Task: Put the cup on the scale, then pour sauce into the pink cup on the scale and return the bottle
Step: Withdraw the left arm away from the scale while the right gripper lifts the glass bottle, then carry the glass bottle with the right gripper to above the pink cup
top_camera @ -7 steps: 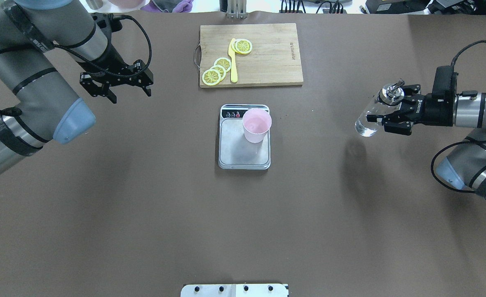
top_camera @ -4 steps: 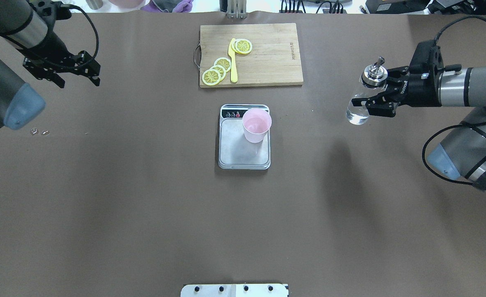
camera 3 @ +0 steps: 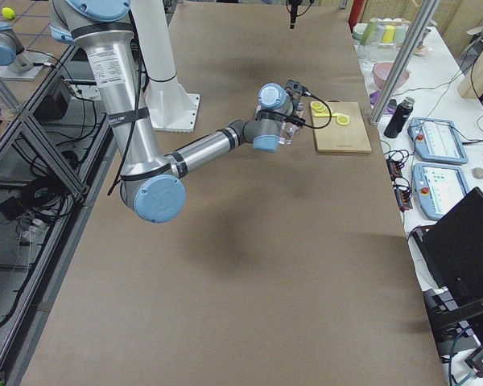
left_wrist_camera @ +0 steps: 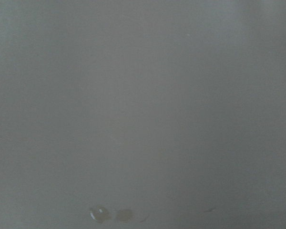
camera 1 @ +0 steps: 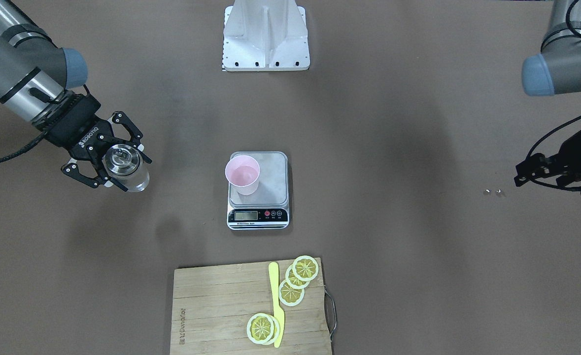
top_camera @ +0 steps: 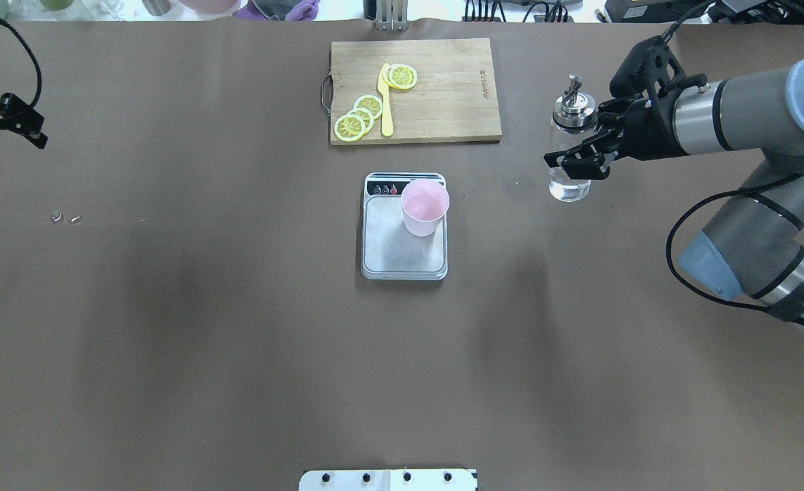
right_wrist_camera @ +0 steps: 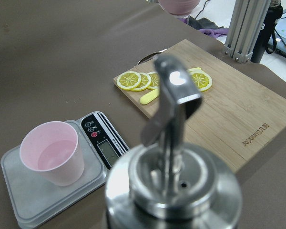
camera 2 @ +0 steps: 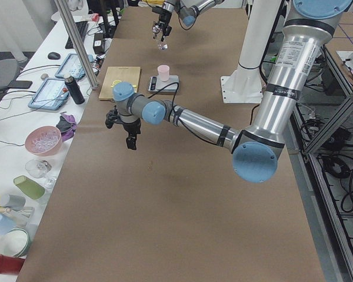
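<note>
The pink cup (top_camera: 424, 206) stands upright on the right part of the steel scale (top_camera: 395, 256), next to its display. My right gripper (top_camera: 571, 151) is shut on the clear glass bottle (top_camera: 568, 179) with the metal spout (right_wrist_camera: 174, 107). It holds the bottle upright above the table, right of the scale and apart from the cup (right_wrist_camera: 52, 152). Clear sauce shows in the bottle's bottom. My left gripper (top_camera: 9, 138) is open and empty at the table's far left edge.
A wooden cutting board (top_camera: 449, 95) with lemon slices (top_camera: 359, 117) and a yellow knife (top_camera: 386, 102) lies behind the scale. Two small drops (top_camera: 65, 218) lie on the brown table at the left, and also show in the left wrist view (left_wrist_camera: 100, 213).
My right gripper has carried the bottle left and farther back, and the bottle has gone from tilted to upright. My left arm has drawn back to the table's left edge.
</note>
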